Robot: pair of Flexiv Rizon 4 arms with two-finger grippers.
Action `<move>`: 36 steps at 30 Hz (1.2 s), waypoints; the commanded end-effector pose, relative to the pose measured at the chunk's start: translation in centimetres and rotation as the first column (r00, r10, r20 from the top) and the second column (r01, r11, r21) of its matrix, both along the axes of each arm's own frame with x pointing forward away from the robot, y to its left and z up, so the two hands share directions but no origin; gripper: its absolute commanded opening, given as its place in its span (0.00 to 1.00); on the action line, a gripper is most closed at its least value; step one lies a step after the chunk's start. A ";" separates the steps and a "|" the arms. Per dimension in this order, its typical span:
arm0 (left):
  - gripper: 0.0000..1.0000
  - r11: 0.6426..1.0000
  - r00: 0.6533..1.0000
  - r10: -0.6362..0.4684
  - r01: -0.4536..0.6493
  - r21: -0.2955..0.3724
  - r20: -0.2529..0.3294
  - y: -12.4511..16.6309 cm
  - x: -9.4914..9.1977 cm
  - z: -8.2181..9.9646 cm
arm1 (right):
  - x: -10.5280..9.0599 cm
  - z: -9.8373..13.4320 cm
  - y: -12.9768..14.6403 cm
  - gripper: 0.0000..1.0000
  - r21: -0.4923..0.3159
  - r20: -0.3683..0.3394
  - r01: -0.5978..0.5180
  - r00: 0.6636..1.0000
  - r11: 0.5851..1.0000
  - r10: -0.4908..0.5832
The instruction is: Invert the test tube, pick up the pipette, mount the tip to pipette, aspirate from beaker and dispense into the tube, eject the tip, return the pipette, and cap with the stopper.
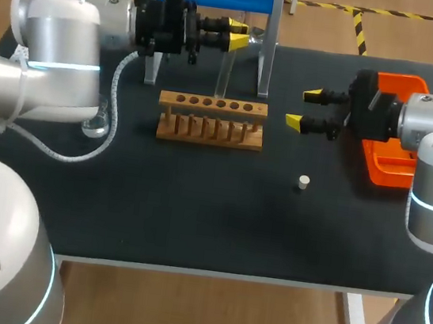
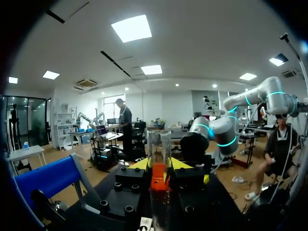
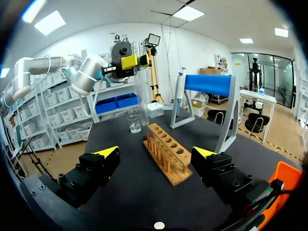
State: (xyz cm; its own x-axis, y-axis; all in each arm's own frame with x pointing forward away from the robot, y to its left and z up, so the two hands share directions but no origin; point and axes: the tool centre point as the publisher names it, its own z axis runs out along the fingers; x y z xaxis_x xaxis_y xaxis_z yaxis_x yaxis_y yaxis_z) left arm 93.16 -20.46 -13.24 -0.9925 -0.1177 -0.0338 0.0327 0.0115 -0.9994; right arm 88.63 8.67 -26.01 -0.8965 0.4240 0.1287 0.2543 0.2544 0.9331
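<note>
Your left hand [image 1: 237,34] grips the test tube [image 2: 159,147] over the counter [image 1: 194,207], at 12 o'clock from the wooden rack [image 1: 212,119]; which end is up is hard to tell. Your right hand [image 1: 303,108] hovers, fingers spread, at the rack's 3 o'clock. The pipette [image 3: 179,89] hangs on its stand and the stopper [image 1: 303,182] lies at 4 o'clock, so every step after the inversion looks undone.

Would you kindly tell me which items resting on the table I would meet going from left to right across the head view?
First the beaker, then the wooden tube rack, white stopper, orange tray.
</note>
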 end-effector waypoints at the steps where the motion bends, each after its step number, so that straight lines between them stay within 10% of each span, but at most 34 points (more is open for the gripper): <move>1: 0.00 0.999 1.000 -0.002 0.003 -0.033 0.012 -0.2 1.4 -0.8 | -0.1 0.0 0.0 1.00 -0.001 0.001 0.002 1.000 1.000 -0.002; 20: 0.00 0.998 0.999 -0.007 0.010 -0.066 0.042 -0.5 2.7 -1.3 | -0.1 0.0 0.0 1.00 -0.001 0.001 0.002 1.000 1.000 -0.002; 36: 0.00 0.998 0.999 -0.007 0.010 -0.066 0.042 -0.5 2.7 -1.3 | 0.6 -4.0 3.8 1.00 -0.098 0.136 0.079 0.989 0.992 -0.065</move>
